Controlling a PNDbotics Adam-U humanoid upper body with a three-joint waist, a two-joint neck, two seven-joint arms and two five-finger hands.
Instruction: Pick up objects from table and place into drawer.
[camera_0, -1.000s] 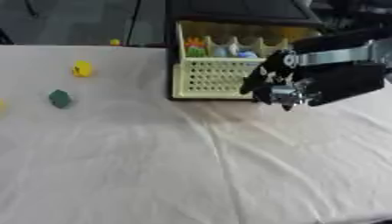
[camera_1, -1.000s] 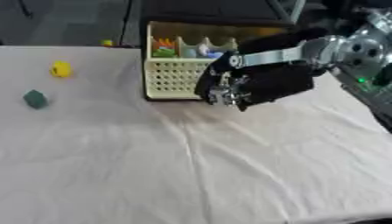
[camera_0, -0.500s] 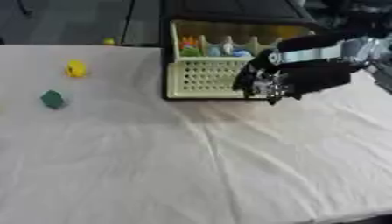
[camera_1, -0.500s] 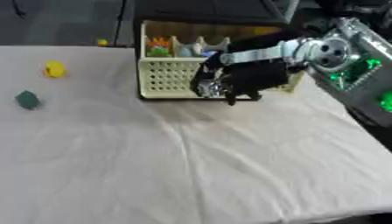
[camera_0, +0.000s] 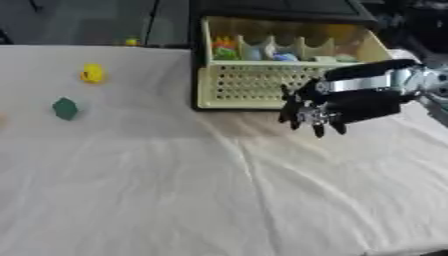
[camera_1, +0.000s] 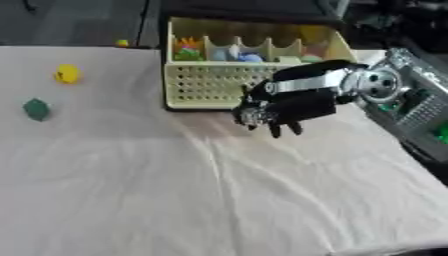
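The drawer (camera_0: 289, 85), a pale yellow perforated bin, sits at the tabletop's (camera_0: 175, 190) far edge. Your right hand (camera_0: 319, 107) hovers just before it, fingers relaxed and empty. Yellow object (camera_0: 92, 73) and green object (camera_0: 65, 108) wait far left.

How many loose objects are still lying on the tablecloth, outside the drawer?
2 for certain: a yellow object at the far left, and a green object nearer, on its left. A small yellow thing sits on the floor beyond the far edge; something orange at the left border may be another.
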